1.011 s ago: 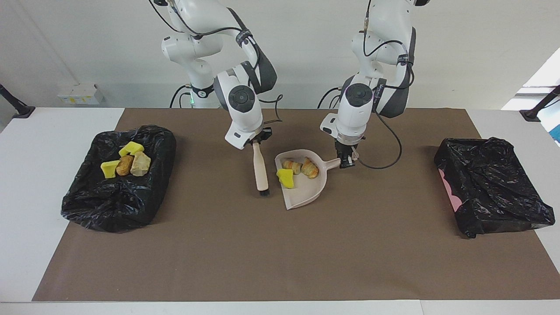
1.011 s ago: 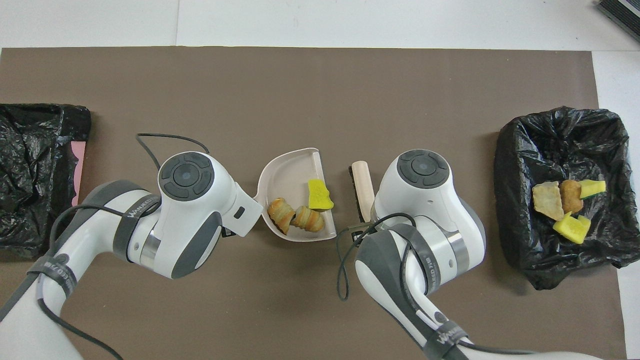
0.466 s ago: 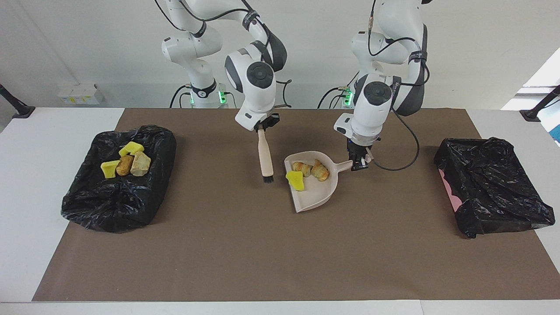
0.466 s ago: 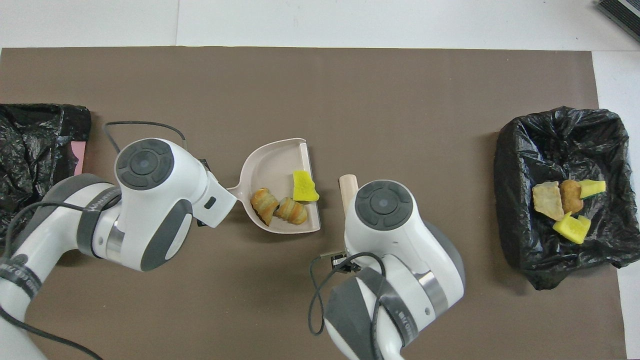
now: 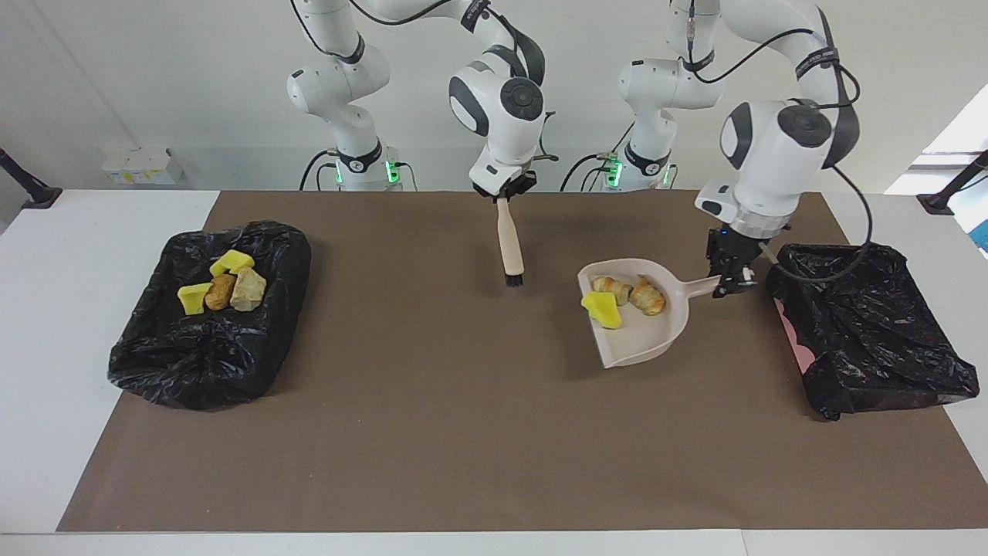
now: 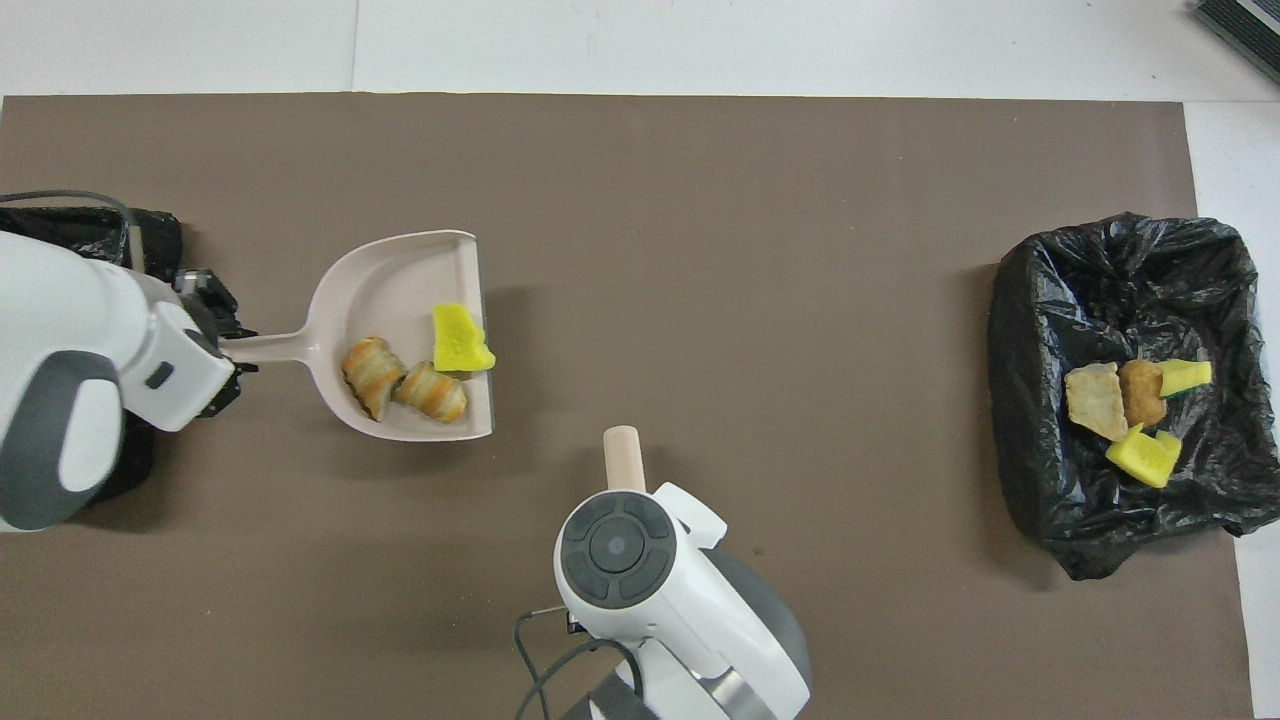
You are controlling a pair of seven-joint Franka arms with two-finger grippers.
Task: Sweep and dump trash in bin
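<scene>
You have three scraps riding in the dustpan (image 5: 652, 328): a yellow sponge chunk (image 5: 602, 310) at the open lip and two croissant pieces (image 5: 631, 292) side by side just nearer the handle, the two touching each other. The other four scraps (image 5: 223, 283), two yellow sponge chunks and two brown bread pieces, lie bunched together inside the black-lined bin (image 5: 208, 316) at the right arm's end of the table. The pan is lifted off the brown mat (image 5: 463, 432), throwing a shadow beneath it, and it hangs over the mat just beside the second black-lined bin (image 5: 872, 332) at the left arm's end, not yet over it. Your left gripper (image 5: 729, 282) is clenched on the tip of the pan's handle, right at that bin's edge. The pan's long axis runs along the table: handle toward the left arm's end, open mouth toward the middle of the table and the right arm's end, and the pan sits roughly level with the lip a little lower. Nothing lies on the mat between the pan and the nearby bin; the bin's bag is crumpled over, with a strip of pink (image 5: 791, 332) showing at its edge. Your right gripper (image 5: 505, 191) is shut on the end of the brush (image 5: 509, 247), which is held roughly level over the mat near the robots' edge, bristles down and clear of the surface, well apart from the pan.
</scene>
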